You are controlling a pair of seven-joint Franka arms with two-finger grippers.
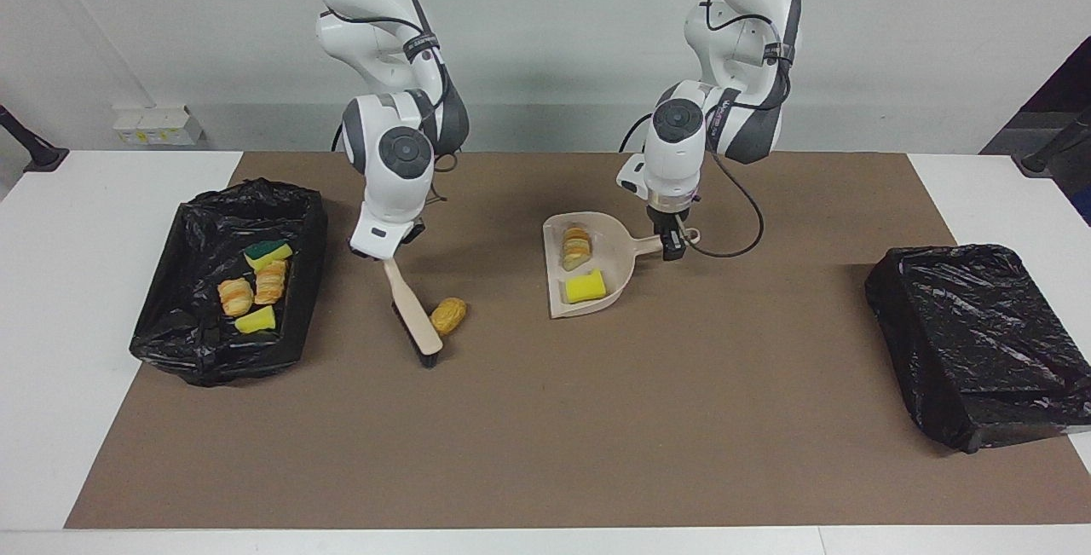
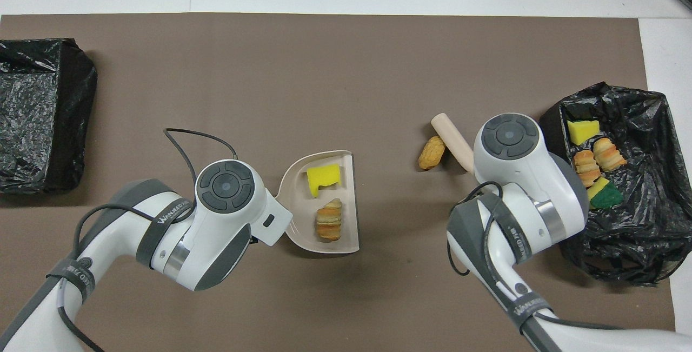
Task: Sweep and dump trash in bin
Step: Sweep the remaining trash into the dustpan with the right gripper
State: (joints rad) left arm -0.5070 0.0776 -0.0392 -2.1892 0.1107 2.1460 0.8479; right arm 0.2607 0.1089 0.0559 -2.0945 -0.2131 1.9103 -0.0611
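Beige brush (image 1: 412,318), clamped in my right pincer (image 1: 390,255), touches 1 pastry scrap (image 1: 448,315) mid-frame; left pincer (image 1: 672,241) is closing on the dustpan (image 1: 620,269) handle.

Even, bright, diffuse light from above; no single strong lamp evident. Shadows soft & short: a faint smudge on the brown paper table mat (image 1: 545,436) just under the right gripper (image 1: 392,258), beside the beige wooden hand brush w/ black bristles (image 1: 413,316); another soft patch under the left gripper (image 1: 673,250), next to the beige plastic dustpan (image 1: 620,278). Crinkled black plastic bin liner (image 1: 972,342), well apart from both grippers, shows specular glints on its folds. Glossy white arm shells carry mild highlights. Both views sharp edge to edge, no motion blur; overhead view slightly cooler. White wall evenly lit w/ slight falloff toward the corners.
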